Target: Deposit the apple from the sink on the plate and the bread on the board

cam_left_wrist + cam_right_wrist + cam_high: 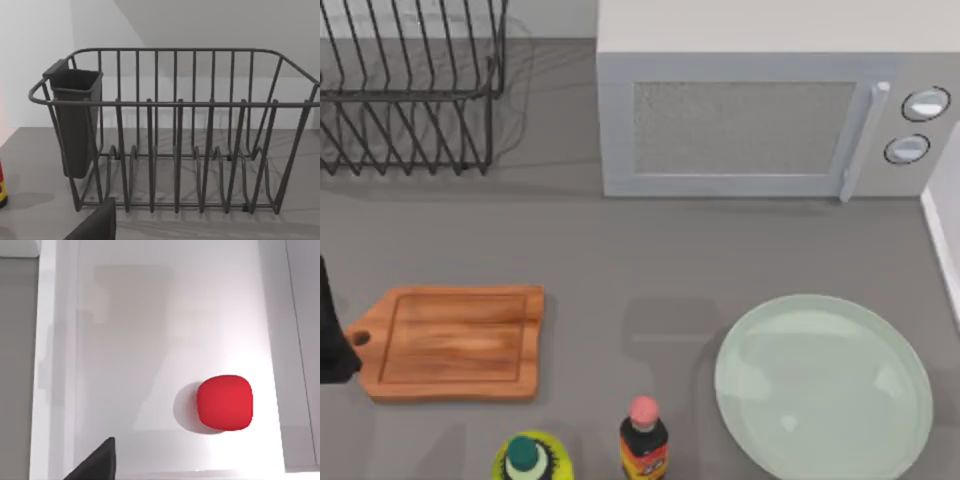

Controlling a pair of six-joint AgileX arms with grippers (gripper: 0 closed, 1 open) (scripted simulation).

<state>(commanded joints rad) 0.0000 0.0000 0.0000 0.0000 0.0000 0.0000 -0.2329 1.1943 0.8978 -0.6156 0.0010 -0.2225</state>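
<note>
The apple (224,402), bright red and rounded, lies on the floor of the white sink (150,315), and my right gripper (95,462) hovers above the basin, off to one side of the fruit. The pale mint-green plate (823,385) sits bare at the table's front right. At the front left lies the orange-brown wooden board (455,342), also bare, its holed handle pointing left. My left arm (328,330) stands at the table's left edge beside that handle, and its gripper (95,225) faces the wire rack. The bread is out of view.
A dark wire dish rack (405,85) with a cutlery cup (75,122) stands at the back left. A grey microwave (770,110) fills the back right. A pink-capped dark bottle (644,440) and a yellow-green bottle (530,458) stand at the front edge.
</note>
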